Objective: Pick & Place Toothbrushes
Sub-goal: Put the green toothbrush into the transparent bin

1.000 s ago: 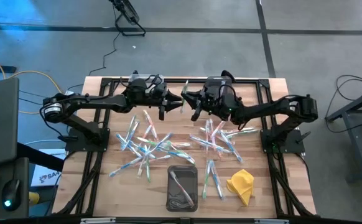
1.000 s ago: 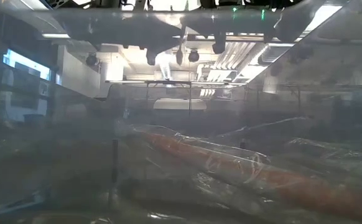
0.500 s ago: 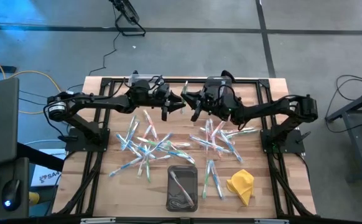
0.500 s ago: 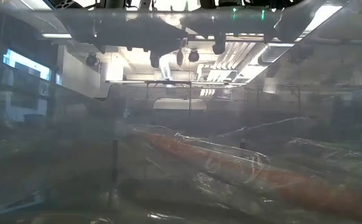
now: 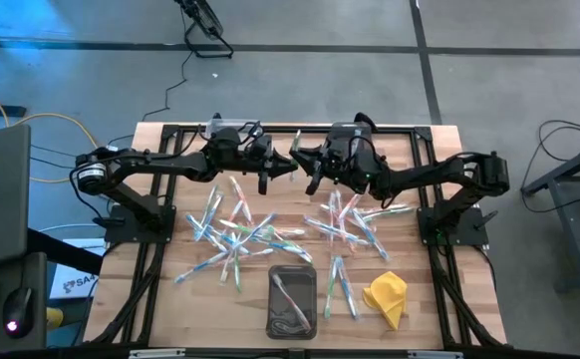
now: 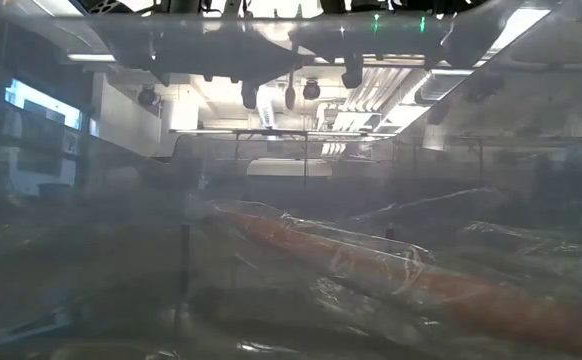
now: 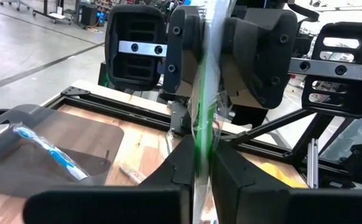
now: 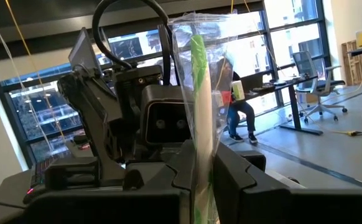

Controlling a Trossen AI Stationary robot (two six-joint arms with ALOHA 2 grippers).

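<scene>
Both claws pinching one wrapped toothbrush (image 7: 201, 118)

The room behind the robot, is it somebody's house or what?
Probably not a house; it looks like a lab or workshop. There's a bare grey floor, big windows with office chairs, and a wooden table strewn with toothbrushes for two robot arms.

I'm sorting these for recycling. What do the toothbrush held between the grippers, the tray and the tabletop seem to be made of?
Toothbrush: apparently white and green plastic inside a clear, crinkly glossy film wrapper.
Tray: likely dark smooth plastic, semi-transparent with soft highlights.
Tabletop: wood, light planks with visible grain, matte.
</scene>
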